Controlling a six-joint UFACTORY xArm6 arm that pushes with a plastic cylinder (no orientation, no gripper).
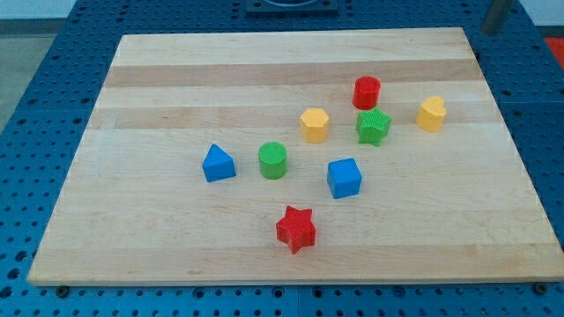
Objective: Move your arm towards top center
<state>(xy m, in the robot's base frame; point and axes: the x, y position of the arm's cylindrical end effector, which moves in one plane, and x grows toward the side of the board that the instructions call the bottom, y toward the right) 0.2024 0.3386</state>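
Observation:
A dark rod shows at the view's top right corner, just beyond the wooden board's (176, 70) far right corner; my tip (490, 33) is far from all blocks. On the board lie a red cylinder (367, 92), a green star (374, 127), a yellow hexagonal block (314, 124), a second yellow block (431, 114), a green cylinder (273, 160), a blue triangular block (218, 164), a blue cube (344, 177) and a red star (296, 229). The nearest block to the tip is the yellow one at the right.
The board rests on a blue perforated table (35, 132). A dark fixture (291, 4) sits beyond the board's top edge at the centre.

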